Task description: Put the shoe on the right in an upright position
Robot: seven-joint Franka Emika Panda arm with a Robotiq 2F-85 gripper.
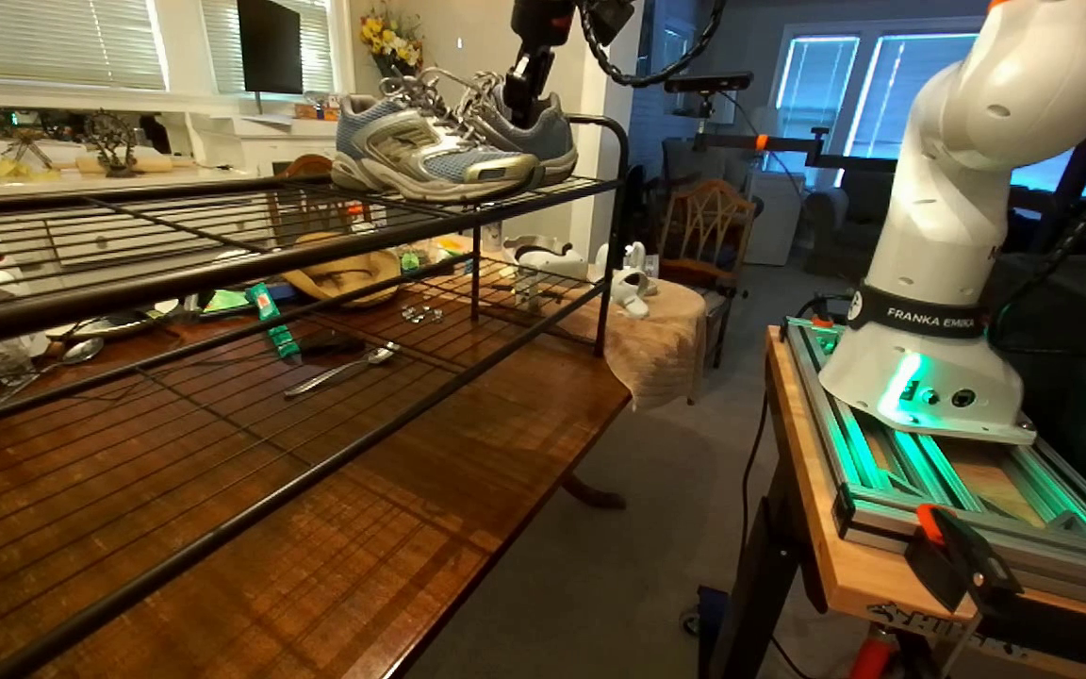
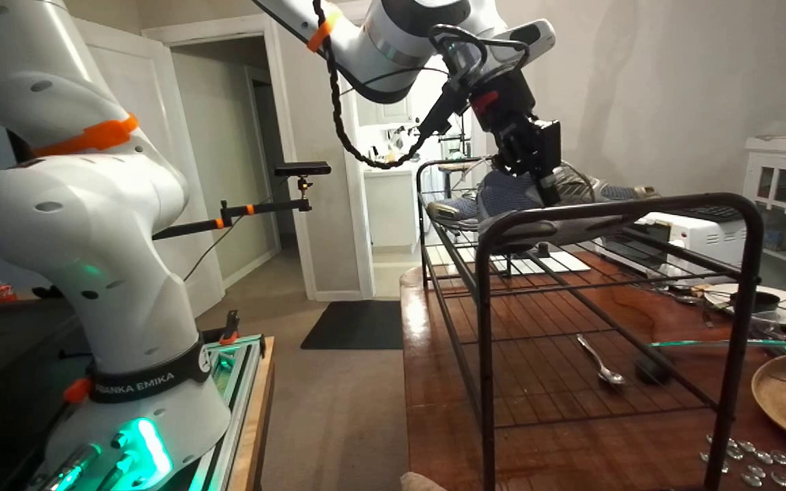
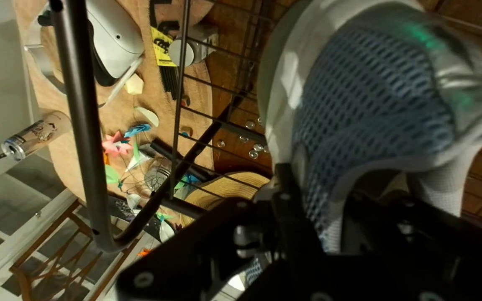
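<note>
End effector (image 3: 324,196) fills the bottom of the wrist view, nearest the cam, w/ the shoe (image 3: 370,100) just above, R of ctr. Shoe: blue mesh panel, silvery-grey trim, pale sole edge, whitish lining. Black fingers (image 3: 289,209) are closed on its collar, 1 outside agst the mesh, 1 down in the opening, collar wall btwn them. In an exterior view the shoe (image 1: 552,137) is upper ctr of frame, directly under the end effector, approx upright, heel to the R; the twin shoe (image 1: 420,151) sits just L of it & hides its front. Both are on top of the black wire rack (image 2: 486,382), which stands on the wooden counter (image 2: 430,409). In an exterior view the shoe (image 2: 502,194) is R of ctr, heel to the L; the end rail (image 2: 645,204) crosses its lower part, so exact tilt & whether the whole sole touches the rack can't be told. Wrist view: shoe cut off at top & R edges; inner finger hard to make out vs the dark opening. In both exterior views the arm (image 2: 93,218) is partly cut off at the top edge.
</note>
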